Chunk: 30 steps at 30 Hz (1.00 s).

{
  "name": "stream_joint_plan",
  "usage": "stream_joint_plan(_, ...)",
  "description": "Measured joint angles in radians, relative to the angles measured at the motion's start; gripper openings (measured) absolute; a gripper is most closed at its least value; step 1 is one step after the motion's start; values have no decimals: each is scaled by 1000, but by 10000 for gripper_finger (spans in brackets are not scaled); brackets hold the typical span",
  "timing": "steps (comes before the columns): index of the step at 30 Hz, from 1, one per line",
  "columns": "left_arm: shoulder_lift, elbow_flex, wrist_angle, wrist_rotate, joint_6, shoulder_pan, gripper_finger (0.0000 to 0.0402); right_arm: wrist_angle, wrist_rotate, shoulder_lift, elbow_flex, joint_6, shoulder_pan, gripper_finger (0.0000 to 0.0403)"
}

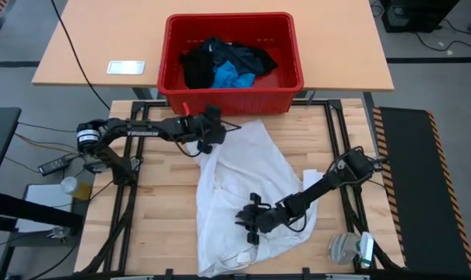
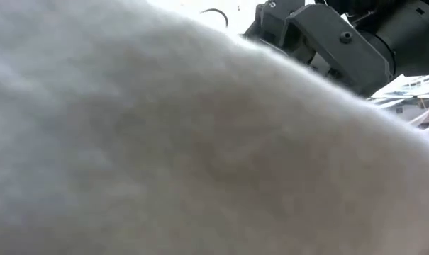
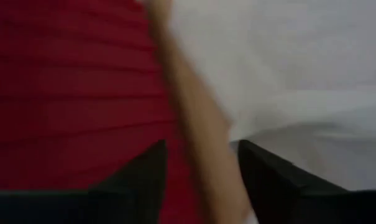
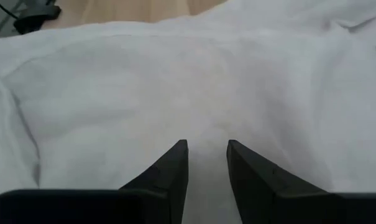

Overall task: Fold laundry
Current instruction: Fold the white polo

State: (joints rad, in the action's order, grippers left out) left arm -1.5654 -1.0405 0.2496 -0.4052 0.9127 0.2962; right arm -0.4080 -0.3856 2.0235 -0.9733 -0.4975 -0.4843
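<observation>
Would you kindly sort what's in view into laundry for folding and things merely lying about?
For the job:
white shirt on the table
black garments in the crate
blue piece in the crate

Lying about:
red crate
white device on the far table

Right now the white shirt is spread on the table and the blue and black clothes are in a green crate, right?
Almost. The crate is red, not green, as the high view shows. The rest holds: the white shirt lies spread on the table, and the blue piece and black garments sit in the crate.
</observation>
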Motion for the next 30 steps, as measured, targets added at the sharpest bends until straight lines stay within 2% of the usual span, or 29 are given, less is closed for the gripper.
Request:
stream_joint_plan(2, 8, 0, -31, -55, -2, -6, 235, 11, -10, 0, 0, -14, 0, 121)
stream_joint_plan(5, 61, 0, 16, -57, 0, -28, 253, 28, -14, 0, 0, -29, 0, 121)
stream_joint_plan(12, 184, 0, 303, -29, -103, -28, 234, 66, -15, 0, 0, -61, 0, 121)
stream_joint_plan(16, 192, 0, 405, 38, -205, 24, 212, 62, -24, 0, 0, -60, 0, 121)
stream_joint_plan(19, 175, 0, 416, 55, -241, 77, 196, 59, -25, 0, 0, -61, 0, 121)
stream_joint_plan(25, 148, 0, 426, 173, -273, 169, 192, 51, -40, 0, 0, -60, 0, 121)
stream_joint_plan(30, 98, 0, 445, 288, -298, 198, 192, 59, -40, 0, 0, -60, 0, 121)
